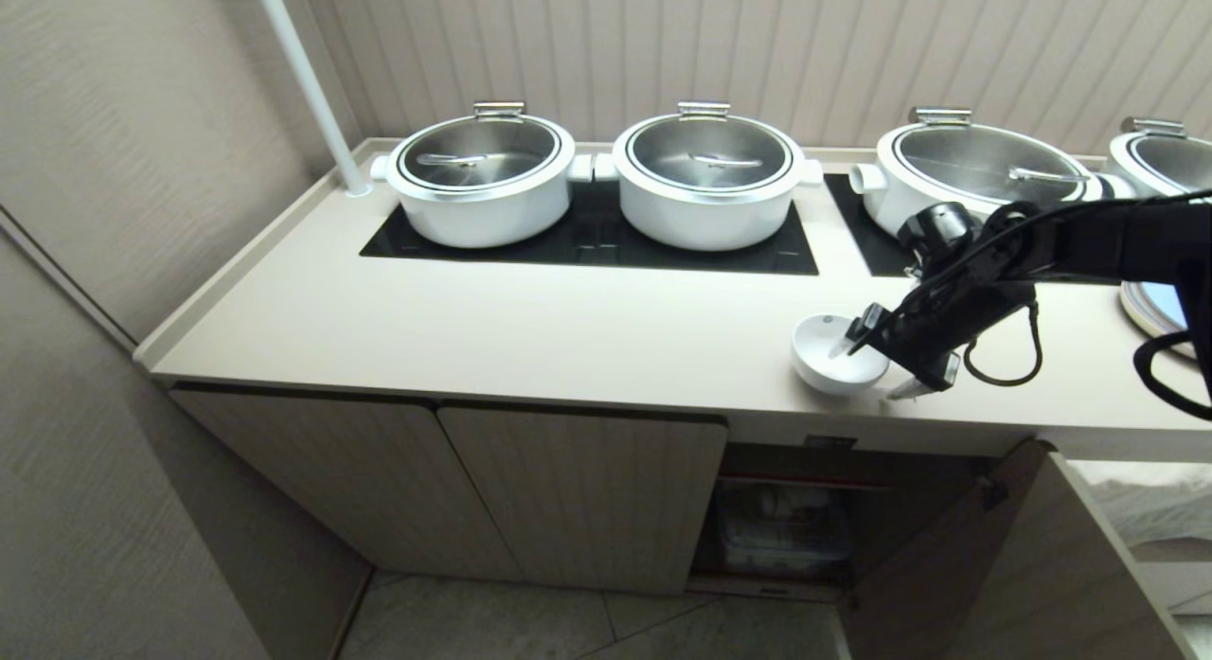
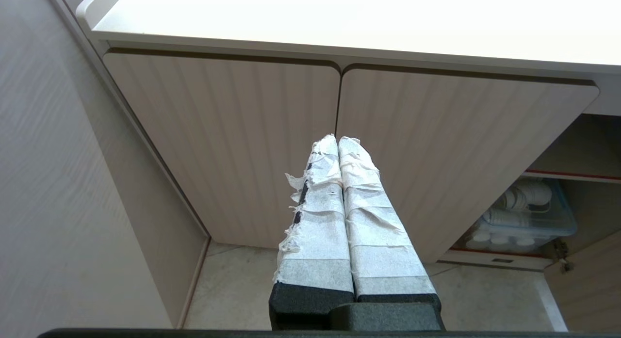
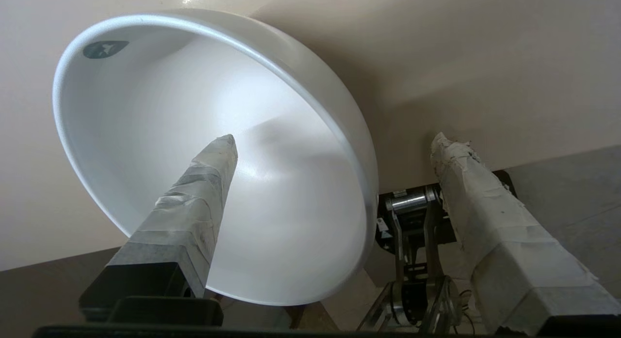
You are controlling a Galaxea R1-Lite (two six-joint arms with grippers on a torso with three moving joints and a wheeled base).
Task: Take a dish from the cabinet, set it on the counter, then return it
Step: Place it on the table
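Your left gripper [image 2: 338, 140] hangs parked before the closed cabinet [image 2: 271, 149] doors, fingers pressed together. On the worktop [image 1: 530, 329], near its front edge, the dish [image 1: 833, 357] sits upright; your right gripper [image 1: 876, 362] straddles its near rim, fingers apart, one inside the bowl, one outside. Closing there would regrip the rim.

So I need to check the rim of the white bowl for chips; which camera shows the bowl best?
The right wrist view: the bowl fills it, rim and inside clear, between the open right gripper fingers. The head view shows it small at the counter edge. The left wrist view misses it.
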